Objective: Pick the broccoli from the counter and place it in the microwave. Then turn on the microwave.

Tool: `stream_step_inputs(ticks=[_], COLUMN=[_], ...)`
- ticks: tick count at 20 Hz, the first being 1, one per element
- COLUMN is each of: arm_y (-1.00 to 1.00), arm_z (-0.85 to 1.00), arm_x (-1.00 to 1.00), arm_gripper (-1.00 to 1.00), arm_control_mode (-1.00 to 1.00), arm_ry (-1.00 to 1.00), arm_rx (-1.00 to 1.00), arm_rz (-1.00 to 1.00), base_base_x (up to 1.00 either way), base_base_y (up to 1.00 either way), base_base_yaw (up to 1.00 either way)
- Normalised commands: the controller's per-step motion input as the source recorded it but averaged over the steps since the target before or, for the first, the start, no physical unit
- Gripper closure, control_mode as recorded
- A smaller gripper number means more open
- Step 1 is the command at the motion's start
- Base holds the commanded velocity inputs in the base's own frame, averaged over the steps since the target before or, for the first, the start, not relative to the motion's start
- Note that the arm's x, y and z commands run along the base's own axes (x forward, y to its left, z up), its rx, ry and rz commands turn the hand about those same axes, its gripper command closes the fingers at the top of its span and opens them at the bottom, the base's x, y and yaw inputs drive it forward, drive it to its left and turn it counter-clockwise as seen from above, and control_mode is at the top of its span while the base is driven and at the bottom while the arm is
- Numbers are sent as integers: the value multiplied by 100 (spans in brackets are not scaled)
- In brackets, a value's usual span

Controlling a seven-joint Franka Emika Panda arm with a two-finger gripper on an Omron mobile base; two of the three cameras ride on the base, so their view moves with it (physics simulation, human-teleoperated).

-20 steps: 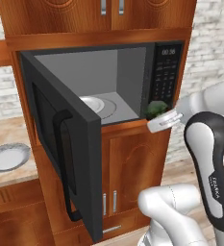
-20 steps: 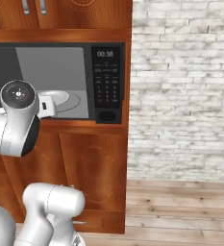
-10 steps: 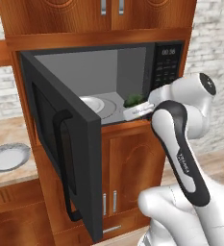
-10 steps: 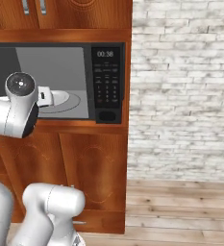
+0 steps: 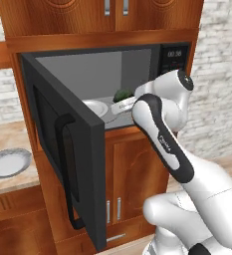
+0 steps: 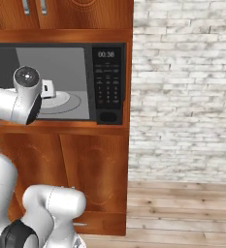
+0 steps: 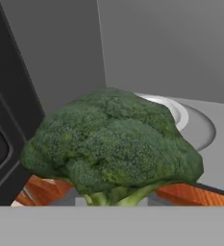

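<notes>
- Reaching through the open doorway of the microwave point(image 5: 112, 74), the gripper point(image 5: 118, 102) was pictured clenched on the broccoli point(image 7: 111, 144), which was held at the front of the grey cavity, just above its floor.
- The floret was seen close before the hand camera, with the glass turntable point(image 7: 195, 126) lying behind it.
- The black door point(image 5: 62, 149) was swung wide to the left, its vertical handle point(image 5: 67, 169) turned outward.
- A lit display point(image 6: 106, 54) was shown above the button panel point(image 6: 106, 85).
- A round grey plate point(image 5: 8, 163) was left on the counter point(image 5: 10, 182) at the far left.
</notes>
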Motion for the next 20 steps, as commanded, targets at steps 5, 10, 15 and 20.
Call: stream_step_inputs(ticks=[5, 10, 15, 20], arm_y=[17, 22, 20, 17], arm_z=[-18, -30, -31, -23], arm_x=[66, 63, 61, 55], arm_gripper=[100, 100, 100, 100], arm_control_mode=[-100, -100, -100, -100], arm_ry=[0, 0, 0, 1], arm_rx=[0, 0, 0, 0], arm_rz=[0, 0, 0, 0], base_base_x=[0, 0, 0, 0], base_base_y=[0, 0, 0, 0], base_base_yaw=[0, 0, 0, 0])
